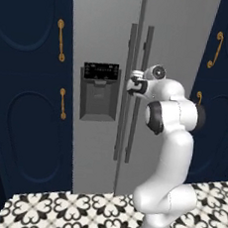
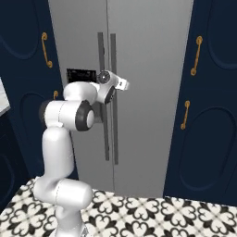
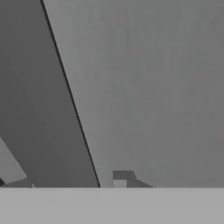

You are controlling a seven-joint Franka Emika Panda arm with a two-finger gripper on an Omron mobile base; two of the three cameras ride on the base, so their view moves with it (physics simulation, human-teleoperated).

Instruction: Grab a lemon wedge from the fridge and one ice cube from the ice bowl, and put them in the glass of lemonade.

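Arm up at the closed fridge doors.
From my seat, the white arm reaches its hand (image 1: 133,83) to the long grey vertical handles (image 1: 143,89); whether its fingers are apart I cannot tell. Behind stands the tall grey two-door fridge (image 2: 148,69), shut, black dispenser panel (image 1: 99,90) on its left door, between navy cabinets (image 2: 213,92).

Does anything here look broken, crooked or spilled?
Nothing stands out. The fridge has both doors shut, its handles hang straight, and the floor is clean. The gripper is up at the handles.
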